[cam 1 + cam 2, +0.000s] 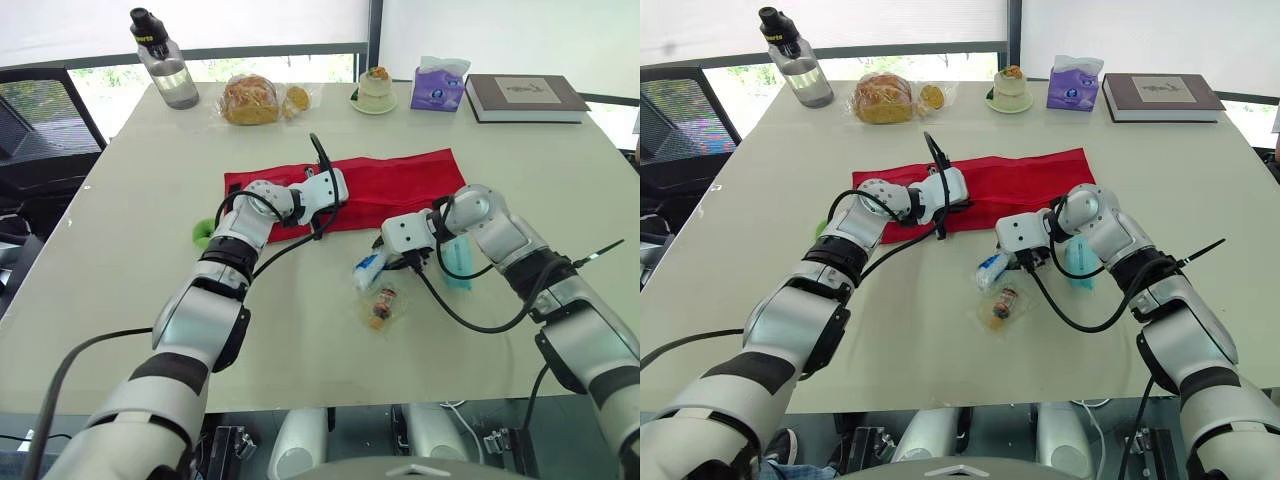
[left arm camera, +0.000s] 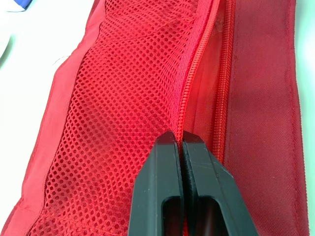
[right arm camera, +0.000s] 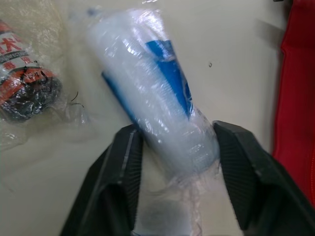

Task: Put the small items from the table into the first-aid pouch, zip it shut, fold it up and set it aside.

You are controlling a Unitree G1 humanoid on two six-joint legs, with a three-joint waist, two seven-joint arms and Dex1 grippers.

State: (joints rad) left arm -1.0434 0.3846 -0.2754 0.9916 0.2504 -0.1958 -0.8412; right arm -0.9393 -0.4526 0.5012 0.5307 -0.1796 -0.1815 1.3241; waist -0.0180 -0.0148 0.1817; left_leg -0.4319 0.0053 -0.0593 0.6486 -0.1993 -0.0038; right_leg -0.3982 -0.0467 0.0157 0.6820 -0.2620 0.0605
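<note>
Closest to me, a clear bag holding a dark, red-labelled item (image 1: 380, 305) lies on the table (image 1: 120, 300), just beside the white-and-blue wrapped tube (image 3: 157, 93). The right gripper (image 3: 174, 132) has its fingers spread either side of that tube, close against the film but not squeezing it, as far as I can tell. I judge the tube light, soft and slippery in its crinkly wrap, so I'd close across its firm body, not the loose film end. The left gripper (image 2: 179, 140) has its fingers pressed together at the zipper edge of the red first-aid pouch (image 1: 400, 180), which lies flat beyond the items. Its mesh looks limp and likely to sag.
</note>
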